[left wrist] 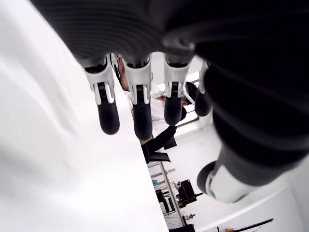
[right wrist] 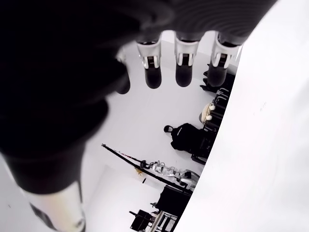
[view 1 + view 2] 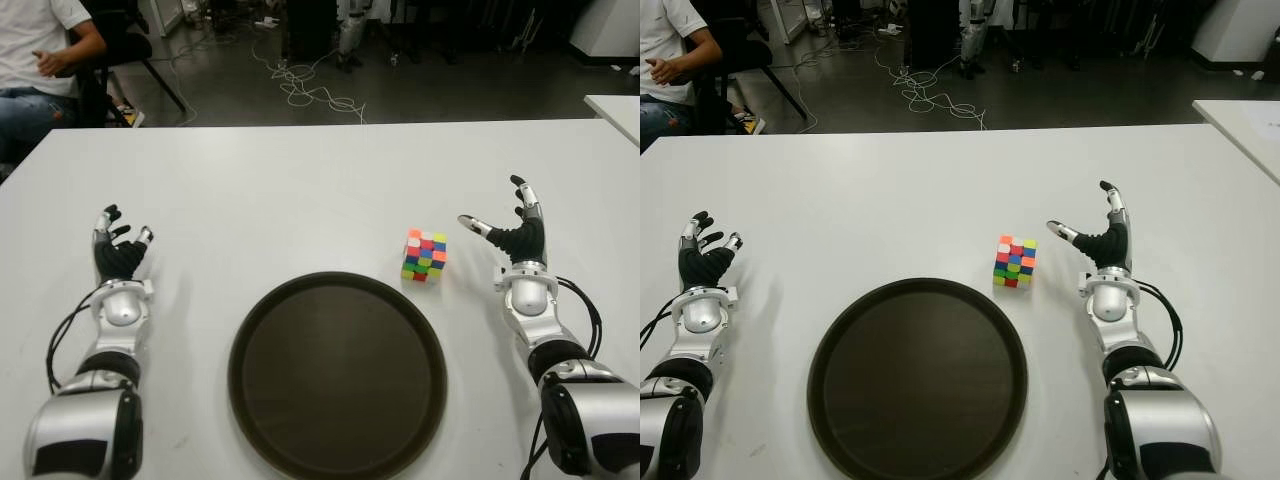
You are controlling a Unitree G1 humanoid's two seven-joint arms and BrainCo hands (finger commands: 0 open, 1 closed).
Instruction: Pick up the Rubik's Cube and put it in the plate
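My right hand [image 3: 515, 238] sat spread and empty, right of the Rubik's Cube [image 3: 424, 255] at frame centre-right; rigid, light, I judged: pinch opposite faces. Left hand [image 3: 118, 255] idle, fingers loosely apart.

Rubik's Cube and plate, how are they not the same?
The Rubik's Cube is a little box covered in many bright colours; the plate is one dark brown, round, flat and far wider. The cube sits farther back and toward the robot's right, next to the open right hand; the plate lies near the table's front edge, between both arms. The open left hand shows far to the plate's left. Both things lie untouched on the white table.
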